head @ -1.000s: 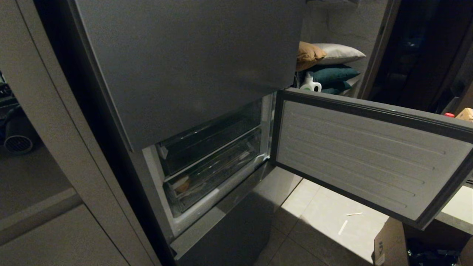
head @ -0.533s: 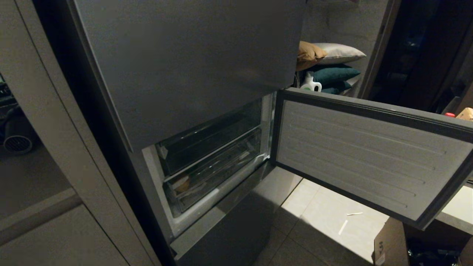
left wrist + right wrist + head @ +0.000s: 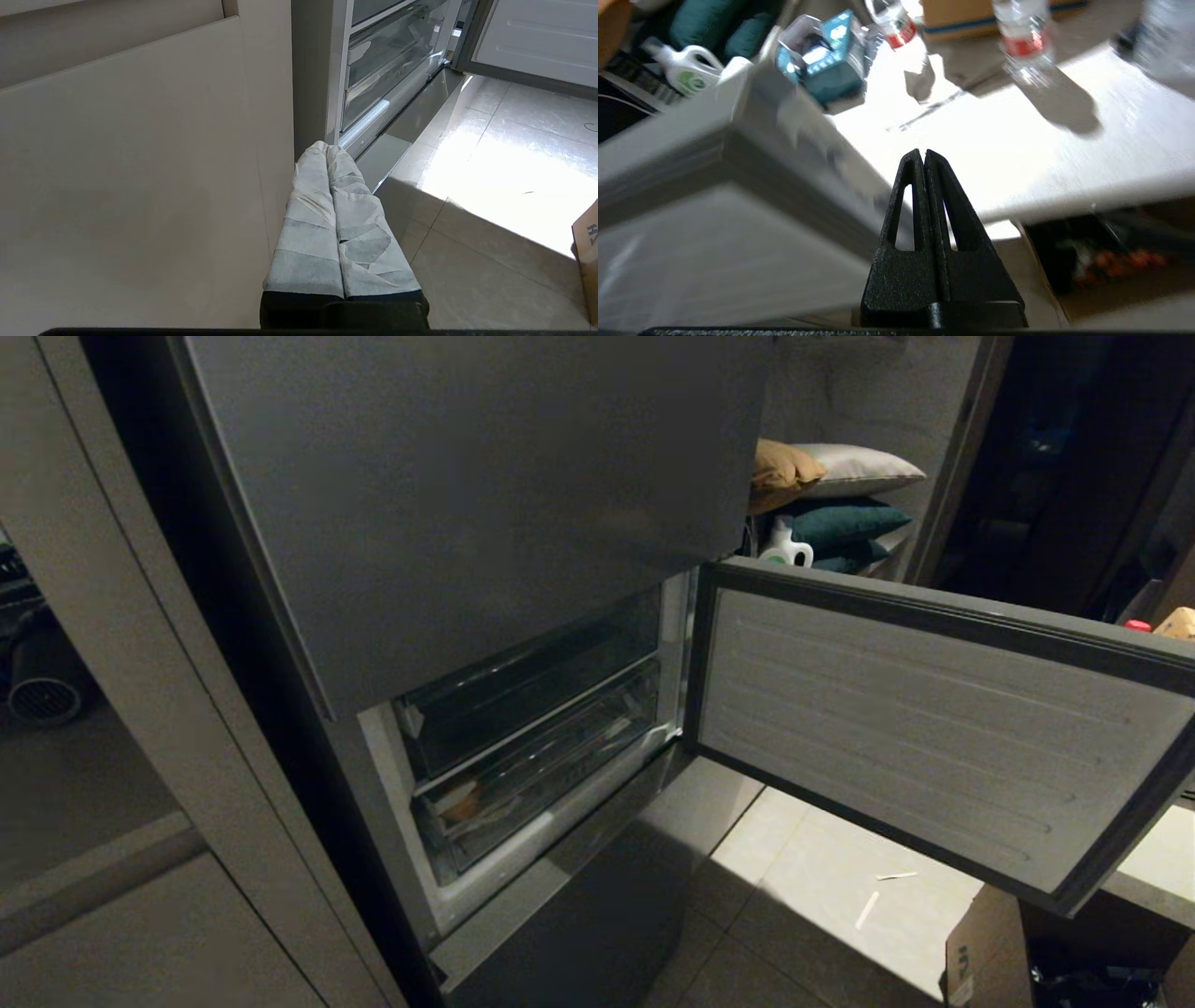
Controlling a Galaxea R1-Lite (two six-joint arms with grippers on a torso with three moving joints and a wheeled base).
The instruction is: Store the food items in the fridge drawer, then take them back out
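Dim kitchen corner with pale floor tiles [image 3: 822, 859] and a tall dark grey fridge [image 3: 467, 504] filling most of the head view, its lower door [image 3: 915, 728] swung wide out to the right. Inside the opening sit two see-through bins stacked, and the lower one, the fridge drawer [image 3: 532, 775], looks pushed in, with a tan-brown lump, the food item [image 3: 460, 800], showing through its clear front at the left end. So my read is the storing half is done and the take-it-back-out half is just starting. Neither arm shows up in the head view. The left gripper [image 3: 327, 148], fingers wrapped in pale tape and pressed together with nothing in them, hangs low beside the cabinet next to the fridge, looks parked. The right gripper [image 3: 923, 153] is also pinched together and empty, out by the open door's edge with a lit table and water bottles [image 3: 1020, 42] beyond. Next move probably needs the right claw to spread, get to the drawer front and slide it out before going for the potato-looking thing.
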